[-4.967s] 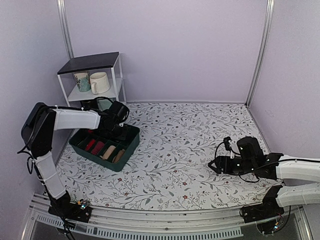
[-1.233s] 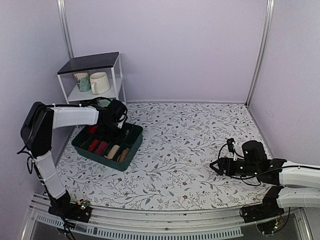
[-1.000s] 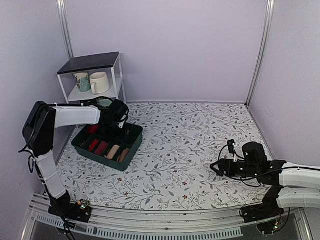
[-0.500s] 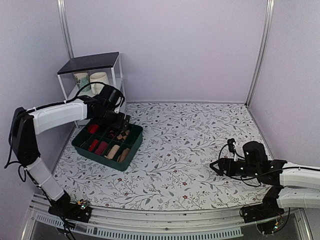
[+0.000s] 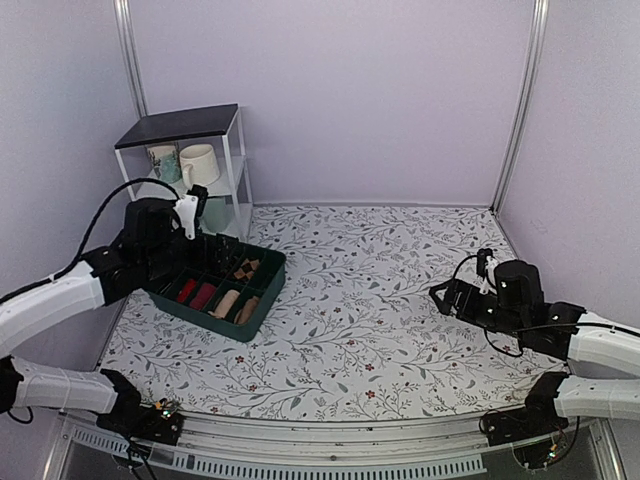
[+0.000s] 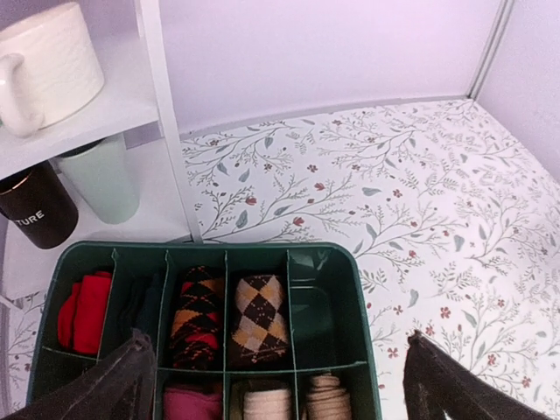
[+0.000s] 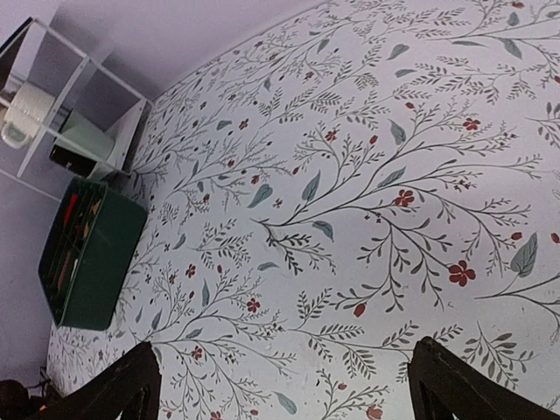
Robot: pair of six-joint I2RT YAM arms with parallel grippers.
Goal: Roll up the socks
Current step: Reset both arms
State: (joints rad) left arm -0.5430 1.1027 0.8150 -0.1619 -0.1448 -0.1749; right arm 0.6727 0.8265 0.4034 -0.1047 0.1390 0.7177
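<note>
A dark green divided tray (image 5: 190, 318) sits at the left of the table and holds several rolled socks. From the left wrist I see a red roll (image 6: 83, 311), a black-orange argyle roll (image 6: 194, 315), a tan-brown argyle roll (image 6: 260, 315), a pink roll (image 6: 188, 404) and beige rolls (image 6: 267, 404). One compartment (image 6: 319, 306) is bare. My left gripper (image 6: 284, 385) hangs open above the tray, holding nothing; it shows from above too (image 5: 200, 245). My right gripper (image 5: 445, 297) is open over the bare cloth at the right (image 7: 289, 389), far from the tray (image 7: 87, 262).
A white shelf unit (image 5: 235, 150) stands just behind the tray, with a cream mug (image 5: 200, 165) and a teal mug (image 5: 163, 162); a black mug (image 6: 35, 206) and a pale green cup (image 6: 103, 179) stand lower down. Lilac walls close in the back and both sides.
My left gripper has opened, lifted out of the tray and drawn back toward the near left. The right gripper has risen a little, moved toward the back right and opened wider.
</note>
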